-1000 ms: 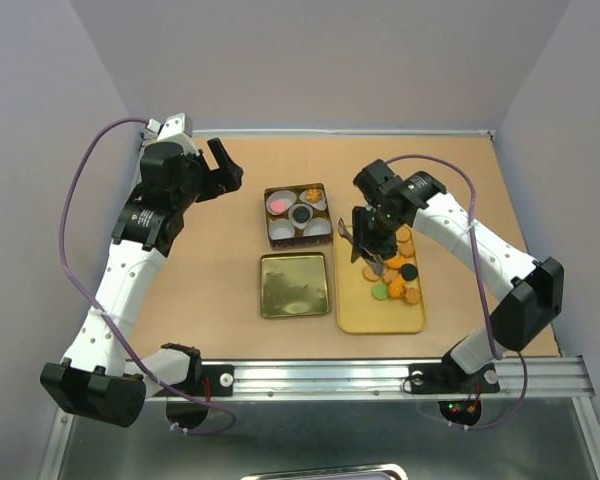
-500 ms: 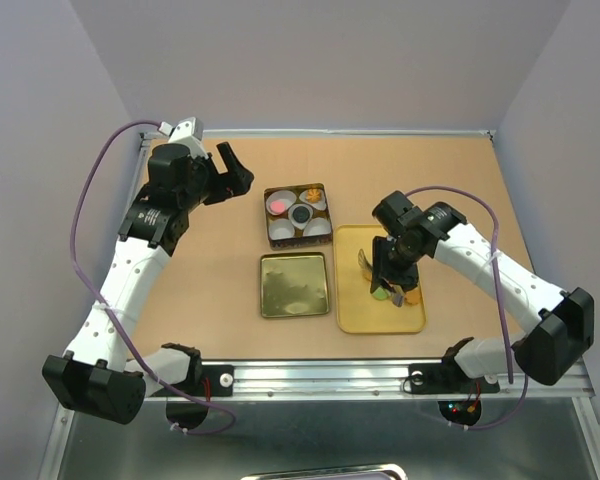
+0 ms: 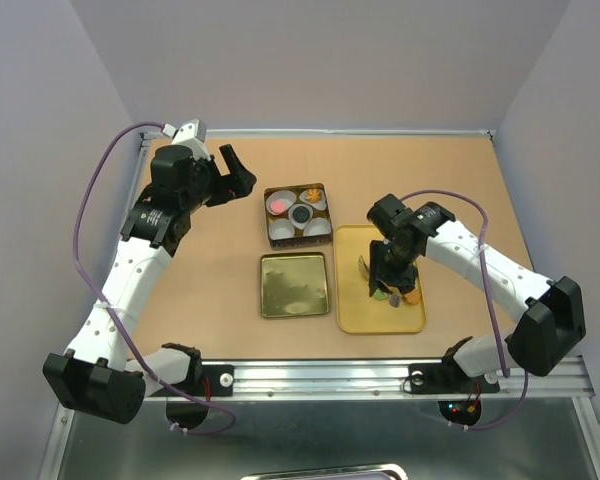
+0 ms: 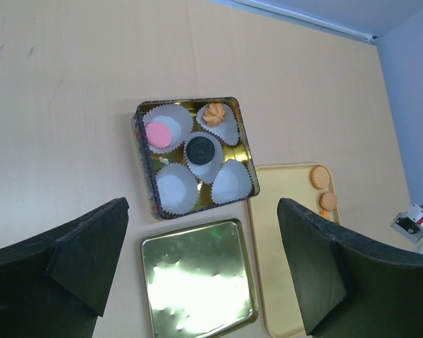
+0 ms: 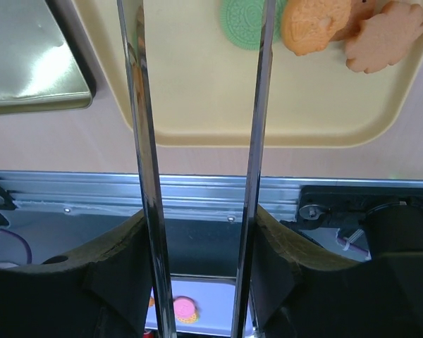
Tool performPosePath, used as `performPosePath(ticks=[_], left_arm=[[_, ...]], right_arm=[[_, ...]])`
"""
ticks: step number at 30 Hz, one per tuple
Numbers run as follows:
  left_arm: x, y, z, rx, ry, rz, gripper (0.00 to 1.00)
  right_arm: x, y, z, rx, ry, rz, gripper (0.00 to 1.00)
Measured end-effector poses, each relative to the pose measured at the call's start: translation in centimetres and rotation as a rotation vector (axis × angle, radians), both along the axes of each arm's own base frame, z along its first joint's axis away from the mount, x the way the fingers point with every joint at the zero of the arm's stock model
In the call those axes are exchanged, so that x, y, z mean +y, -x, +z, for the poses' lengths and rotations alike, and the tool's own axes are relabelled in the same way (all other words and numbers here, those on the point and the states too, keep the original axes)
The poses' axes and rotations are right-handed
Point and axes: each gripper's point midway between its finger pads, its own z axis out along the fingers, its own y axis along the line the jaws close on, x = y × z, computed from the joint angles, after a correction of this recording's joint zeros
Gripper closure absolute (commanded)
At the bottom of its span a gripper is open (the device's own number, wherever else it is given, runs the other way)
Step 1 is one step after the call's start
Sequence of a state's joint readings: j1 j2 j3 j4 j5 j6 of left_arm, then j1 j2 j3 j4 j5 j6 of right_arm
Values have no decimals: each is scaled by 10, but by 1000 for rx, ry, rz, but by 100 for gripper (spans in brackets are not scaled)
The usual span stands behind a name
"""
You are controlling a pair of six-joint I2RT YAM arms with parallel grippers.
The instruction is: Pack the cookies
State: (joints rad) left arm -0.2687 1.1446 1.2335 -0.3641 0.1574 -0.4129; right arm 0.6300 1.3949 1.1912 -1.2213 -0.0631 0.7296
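Observation:
The cookies lie on a yellow tray (image 3: pixel 355 305). In the right wrist view a green cookie (image 5: pixel 243 21), an orange one (image 5: pixel 314 21) and a tan flower-shaped one (image 5: pixel 384 39) show on it. My right gripper (image 3: pixel 385 262) is shut on metal tongs (image 5: pixel 144 141). The tong blades stand apart and reach toward the green cookie. The square tin (image 3: pixel 268 215) holds white liners, with a pink cookie (image 4: pixel 158 134), a black one (image 4: pixel 200 149) and an orange flower one (image 4: pixel 214 113) in three of them. My left gripper (image 3: pixel 230 170) is open and empty, high up and left of the tin.
The tin's gold lid (image 3: pixel 294 284) lies upside down in front of the tin, left of the tray. The metal rail (image 3: pixel 380 375) runs along the near table edge. Grey walls close in the left, back and right sides.
My right gripper has moved with the tongs from the tray's back toward its front, and my arm now covers most cookies. My left gripper has barely moved.

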Motion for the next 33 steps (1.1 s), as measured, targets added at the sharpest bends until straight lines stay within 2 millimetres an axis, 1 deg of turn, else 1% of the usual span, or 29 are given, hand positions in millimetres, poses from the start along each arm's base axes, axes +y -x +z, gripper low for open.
performPosePath(ticks=[6, 14, 23, 25, 32, 33], left_arm=[[0, 0, 0, 0, 0, 0, 1], [1, 0, -7, 14, -5, 2, 1], [1, 0, -7, 14, -6, 5, 1], [1, 0, -7, 14, -7, 7, 1], [2, 0, -7, 13, -8, 9, 1], [2, 0, -7, 13, -8, 9, 1]], right_arm=[[-3, 4, -10, 30, 22, 3, 45], [-5, 7, -14, 41, 30, 11, 45], [-3, 9, -19, 66, 29, 21, 45], [-3, 9, -20, 73, 30, 24, 47], [-1, 9, -22, 83, 27, 32, 63], [-1, 9, -22, 85, 27, 31, 63]])
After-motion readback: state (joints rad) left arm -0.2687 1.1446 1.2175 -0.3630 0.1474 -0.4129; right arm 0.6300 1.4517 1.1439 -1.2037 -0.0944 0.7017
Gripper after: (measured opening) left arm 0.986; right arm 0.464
